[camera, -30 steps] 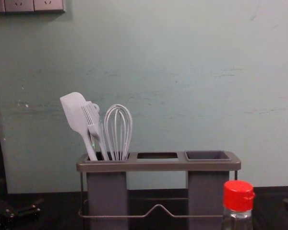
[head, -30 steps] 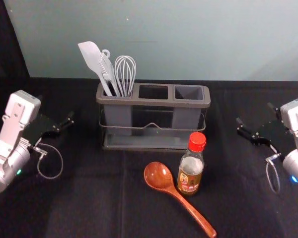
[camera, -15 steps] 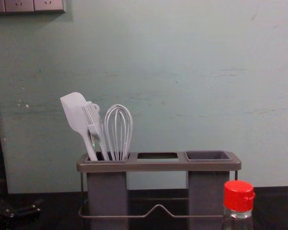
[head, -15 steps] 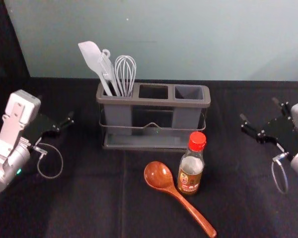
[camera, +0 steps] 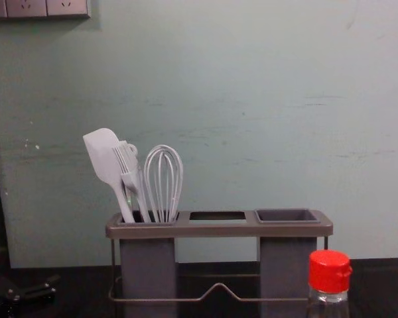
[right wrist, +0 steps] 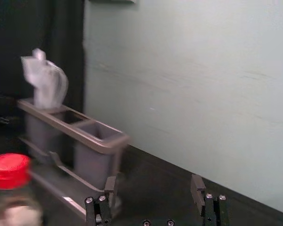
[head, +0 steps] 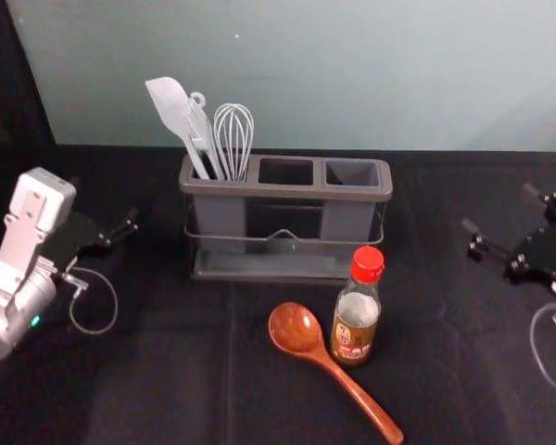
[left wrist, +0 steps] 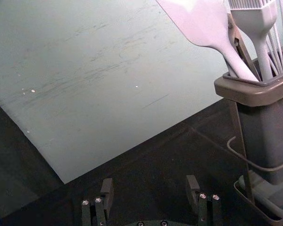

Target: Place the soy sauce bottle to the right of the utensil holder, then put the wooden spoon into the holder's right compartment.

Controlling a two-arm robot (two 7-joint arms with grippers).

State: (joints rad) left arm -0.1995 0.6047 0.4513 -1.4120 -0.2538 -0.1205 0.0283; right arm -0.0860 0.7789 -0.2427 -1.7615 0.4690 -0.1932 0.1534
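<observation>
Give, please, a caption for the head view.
Spoon and bottle before the holder, left gripper and right gripper at opposite edges, jaws open.

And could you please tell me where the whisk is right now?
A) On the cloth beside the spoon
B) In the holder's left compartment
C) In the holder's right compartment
B: the head view shows the whisk standing in the left compartment of the holder.

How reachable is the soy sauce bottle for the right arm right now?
Probably yes: right gripper is open, right of the bottle, nothing visible between them; the spoon lies on the bottle's left and near sides.
</observation>
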